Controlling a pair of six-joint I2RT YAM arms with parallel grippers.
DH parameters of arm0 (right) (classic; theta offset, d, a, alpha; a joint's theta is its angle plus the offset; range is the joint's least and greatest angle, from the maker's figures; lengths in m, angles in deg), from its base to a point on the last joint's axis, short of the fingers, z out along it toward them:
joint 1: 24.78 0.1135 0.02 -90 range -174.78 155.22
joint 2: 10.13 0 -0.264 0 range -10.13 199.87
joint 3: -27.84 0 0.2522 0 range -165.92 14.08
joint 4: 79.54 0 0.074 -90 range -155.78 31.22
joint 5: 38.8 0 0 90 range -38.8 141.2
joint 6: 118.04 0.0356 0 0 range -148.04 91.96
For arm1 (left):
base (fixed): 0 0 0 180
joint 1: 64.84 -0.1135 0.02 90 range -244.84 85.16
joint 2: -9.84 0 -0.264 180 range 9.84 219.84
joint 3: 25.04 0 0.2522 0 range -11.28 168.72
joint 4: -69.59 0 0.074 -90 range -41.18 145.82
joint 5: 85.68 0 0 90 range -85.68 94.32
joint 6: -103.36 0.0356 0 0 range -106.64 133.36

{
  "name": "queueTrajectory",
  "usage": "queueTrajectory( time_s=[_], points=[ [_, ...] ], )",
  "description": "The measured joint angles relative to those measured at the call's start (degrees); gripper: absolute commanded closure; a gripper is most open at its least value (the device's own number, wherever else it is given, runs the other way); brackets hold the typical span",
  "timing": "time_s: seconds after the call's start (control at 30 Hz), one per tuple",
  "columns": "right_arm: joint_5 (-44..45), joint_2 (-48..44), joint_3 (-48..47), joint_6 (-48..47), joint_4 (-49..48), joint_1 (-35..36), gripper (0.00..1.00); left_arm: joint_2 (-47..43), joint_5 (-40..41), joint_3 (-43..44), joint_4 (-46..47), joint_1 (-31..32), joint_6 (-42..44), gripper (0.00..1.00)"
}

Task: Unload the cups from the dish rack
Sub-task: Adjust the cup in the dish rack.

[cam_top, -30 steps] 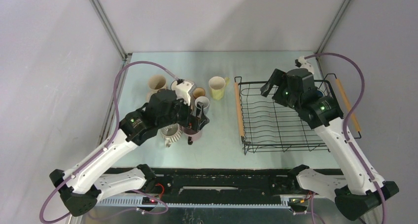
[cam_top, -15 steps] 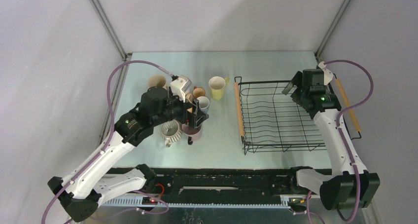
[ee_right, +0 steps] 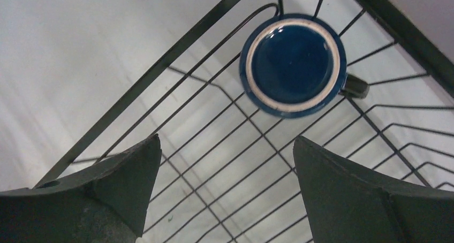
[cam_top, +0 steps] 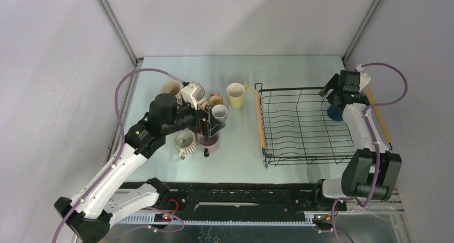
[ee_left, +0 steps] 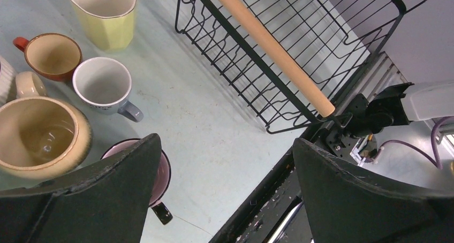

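The counter (cam_top: 241,71) is a pale mint-green sheet, boxed in by a plain grey back wall (cam_top: 235,18) and side walls. A metal post (cam_top: 114,23) slants up from the left back corner, and another (cam_top: 366,21) from the right. A black rail (cam_top: 241,197) lines the near edge, with a ribbed grey strip (cam_top: 241,219) below it.

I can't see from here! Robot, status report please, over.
Left gripper open, above unloaded cups. Right gripper open, over dark blue cup, alone in dish rack. Nothing blocking.

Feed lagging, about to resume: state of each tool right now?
Left tool: open, empty.
Right tool: open, empty, not touching the dark blue cup.
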Motion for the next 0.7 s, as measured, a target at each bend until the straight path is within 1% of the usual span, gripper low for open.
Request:
queueTrajectory(
  time_s=[0.23,0.5,0.7],
  points=[
    [-0.1,6.1,0.0,-3.0,-4.6,-3.5,0.00,-1.5,-0.1,-0.6,0.5,0.0,0.0,0.00],
    [-1.1,7.9,0.0,-5.3,-9.0,-7.3,0.00,-1.6,-0.3,-1.2,1.1,-0.1,0.0,0.00],
    [-1.6,10.3,0.0,-6.4,-11.7,-8.7,0.00,-1.6,-0.3,-1.5,1.4,-0.1,0.0,0.00]
  ],
)
